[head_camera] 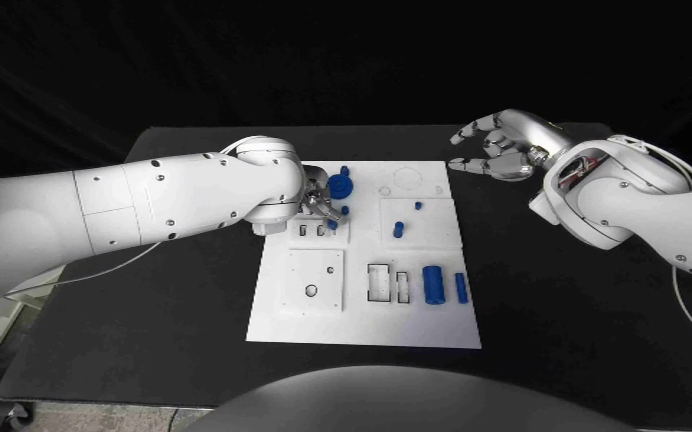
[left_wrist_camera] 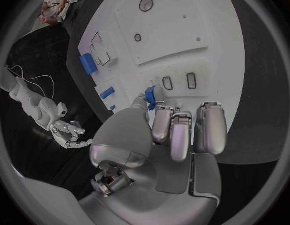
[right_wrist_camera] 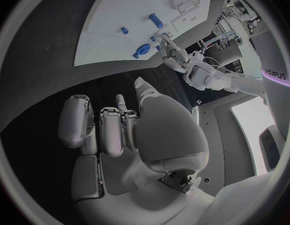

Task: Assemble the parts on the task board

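Small blue part (left_wrist_camera: 150,94) pinched in left hand (left_wrist_camera: 172,130) fingertips, just above task board (head_camera: 433,327) slots near its left edge. Looks like insertion step; next: align, press down. Right hand (head_camera: 498,147) off board's far-right corner, fingers loosely curled, holding nothing.

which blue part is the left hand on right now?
The small blue part at the board's far-left area, pinched in the left hand's fingertips. The large round one beside it and the others lie untouched.

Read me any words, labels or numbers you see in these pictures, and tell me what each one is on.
"sharpa", on a dark panel at the rim of the right wrist view, beside a purple glow.
White board: outlines and holes, no readable text.
Arms and robot hands: no readable text.
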Action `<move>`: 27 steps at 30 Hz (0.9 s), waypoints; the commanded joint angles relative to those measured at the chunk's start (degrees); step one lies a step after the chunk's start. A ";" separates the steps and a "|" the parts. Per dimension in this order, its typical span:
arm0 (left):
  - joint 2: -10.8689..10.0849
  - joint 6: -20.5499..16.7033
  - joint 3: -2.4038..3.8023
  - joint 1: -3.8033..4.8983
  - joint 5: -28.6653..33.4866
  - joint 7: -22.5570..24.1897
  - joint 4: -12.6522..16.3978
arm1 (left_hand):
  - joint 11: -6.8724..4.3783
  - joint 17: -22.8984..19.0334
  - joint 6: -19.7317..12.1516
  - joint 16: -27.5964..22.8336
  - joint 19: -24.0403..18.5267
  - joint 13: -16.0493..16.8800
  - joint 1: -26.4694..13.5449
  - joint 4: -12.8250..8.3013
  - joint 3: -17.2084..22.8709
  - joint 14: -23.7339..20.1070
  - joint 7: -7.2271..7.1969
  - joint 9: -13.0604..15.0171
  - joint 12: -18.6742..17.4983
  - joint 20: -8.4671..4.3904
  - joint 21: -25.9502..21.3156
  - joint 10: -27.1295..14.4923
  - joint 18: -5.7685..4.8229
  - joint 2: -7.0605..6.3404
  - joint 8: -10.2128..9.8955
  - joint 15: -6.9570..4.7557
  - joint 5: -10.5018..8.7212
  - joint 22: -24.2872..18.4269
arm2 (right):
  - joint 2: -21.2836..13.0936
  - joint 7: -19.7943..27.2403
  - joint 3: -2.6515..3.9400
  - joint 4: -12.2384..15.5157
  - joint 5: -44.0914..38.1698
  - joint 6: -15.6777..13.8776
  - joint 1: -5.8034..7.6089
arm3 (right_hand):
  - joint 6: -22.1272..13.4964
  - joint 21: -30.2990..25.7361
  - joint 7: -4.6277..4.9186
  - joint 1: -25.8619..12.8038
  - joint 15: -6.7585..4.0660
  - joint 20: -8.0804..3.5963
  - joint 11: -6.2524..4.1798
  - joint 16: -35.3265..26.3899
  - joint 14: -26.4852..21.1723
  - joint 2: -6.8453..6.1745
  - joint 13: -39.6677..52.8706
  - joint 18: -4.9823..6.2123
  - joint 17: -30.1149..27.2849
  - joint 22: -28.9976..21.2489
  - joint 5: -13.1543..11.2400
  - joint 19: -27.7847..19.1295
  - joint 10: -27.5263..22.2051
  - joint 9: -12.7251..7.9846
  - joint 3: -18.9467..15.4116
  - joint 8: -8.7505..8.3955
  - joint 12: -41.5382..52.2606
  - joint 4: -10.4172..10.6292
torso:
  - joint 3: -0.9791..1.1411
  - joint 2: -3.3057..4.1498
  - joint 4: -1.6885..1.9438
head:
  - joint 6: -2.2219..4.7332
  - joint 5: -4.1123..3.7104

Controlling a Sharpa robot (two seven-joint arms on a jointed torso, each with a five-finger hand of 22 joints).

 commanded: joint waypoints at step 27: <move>-3.21 -0.92 -0.03 -0.13 0.40 0.46 2.18 | -3.31 15.06 1.01 0.14 -0.20 23.80 1.26 -0.60 2.66 5.89 -0.21 0.74 8.61 -0.55 -0.42 9.10 0.18 -0.85 -1.93 -0.58 3.14 5.35 | -0.25 -0.51 0.00 -0.14 0.39 1.62 -0.13 | 0.48 -2.14 0.04 0.38 0.33 0.12 0.32 -1.54 2.36 0.59 7.26 0.82 -0.15 6.65 0.22 -1.20 0.07 -0.51 -0.01 -0.48 -1.08 -0.17 | -0.06 0.02 -0.04 | 0.00 1.00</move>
